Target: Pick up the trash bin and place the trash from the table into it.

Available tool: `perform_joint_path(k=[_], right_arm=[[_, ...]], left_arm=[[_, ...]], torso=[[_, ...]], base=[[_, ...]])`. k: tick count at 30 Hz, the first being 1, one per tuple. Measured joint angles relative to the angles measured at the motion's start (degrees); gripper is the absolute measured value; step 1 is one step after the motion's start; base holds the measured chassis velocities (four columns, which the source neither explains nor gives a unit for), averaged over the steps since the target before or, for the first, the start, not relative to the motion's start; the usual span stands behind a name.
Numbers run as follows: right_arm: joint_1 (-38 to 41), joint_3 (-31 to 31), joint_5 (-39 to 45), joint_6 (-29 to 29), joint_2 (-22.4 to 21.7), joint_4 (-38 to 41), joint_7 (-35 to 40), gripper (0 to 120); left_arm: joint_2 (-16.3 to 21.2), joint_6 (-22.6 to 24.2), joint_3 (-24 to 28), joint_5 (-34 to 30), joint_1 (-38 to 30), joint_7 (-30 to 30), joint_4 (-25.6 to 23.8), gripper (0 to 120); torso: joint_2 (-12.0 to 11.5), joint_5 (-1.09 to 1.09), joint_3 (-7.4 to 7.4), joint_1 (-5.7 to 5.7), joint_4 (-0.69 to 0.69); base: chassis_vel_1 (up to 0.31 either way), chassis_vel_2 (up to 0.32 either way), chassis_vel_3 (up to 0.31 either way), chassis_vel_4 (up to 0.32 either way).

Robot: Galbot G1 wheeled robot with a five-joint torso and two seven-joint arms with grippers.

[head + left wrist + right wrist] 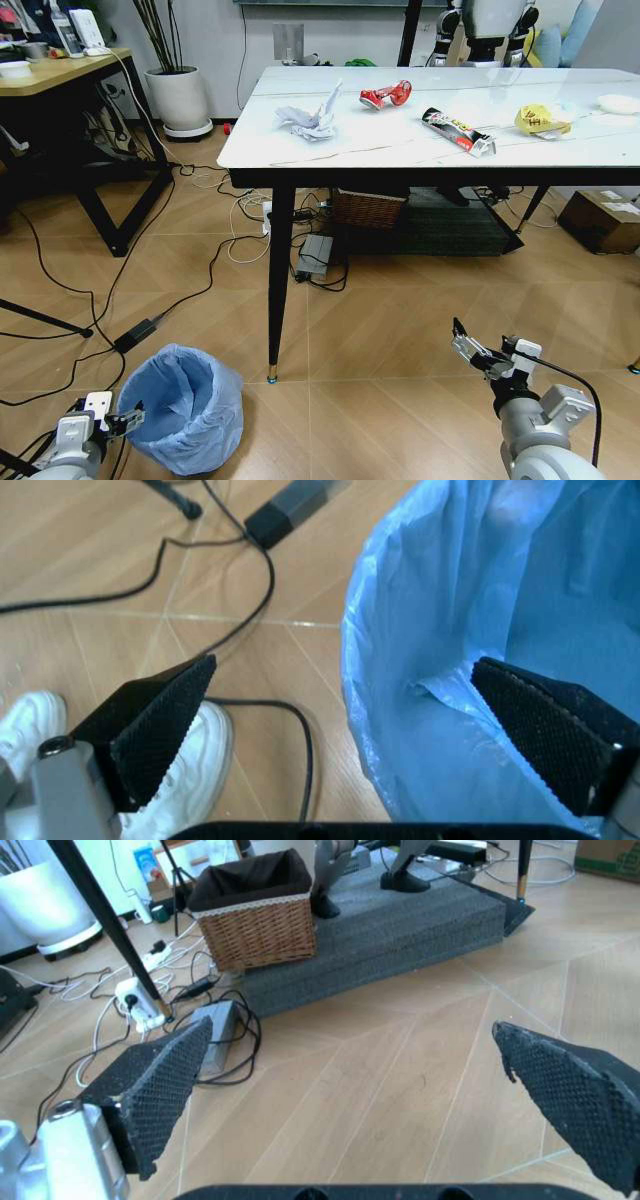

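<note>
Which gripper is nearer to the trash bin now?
Left. The left gripper is open astride the trash bin rim; the right gripper hangs open over bare floor, well apart.

Right gripper spread above floor, wicker basket, cables

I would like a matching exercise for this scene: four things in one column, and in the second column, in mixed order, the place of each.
Things:
1. trash bin
2. red wrapper
3. wicker basket
4. left gripper

Places:
A. on the floor under the table
B. on the tabletop
C. at the bin's rim, open, one finger inside and one outside
D. on the floor beside the table leg

Pairs: 1-D, 2-B, 3-A, 4-C
</note>
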Motion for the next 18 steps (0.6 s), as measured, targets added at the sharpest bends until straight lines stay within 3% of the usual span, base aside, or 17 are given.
perform_joint_path(k=[18], right_arm=[[-0.01,-0.41,-0.03,0.35,-0.35,-1.02,-0.22,100]], left_arm=[[-0.71,1.6,1.76,-0.83,-3.9,-0.82,5.72,95]], torso=[[0.04,0.0,0.03,0.0,0.0]], base=[[0.0,0.0,0.0,0.0]])
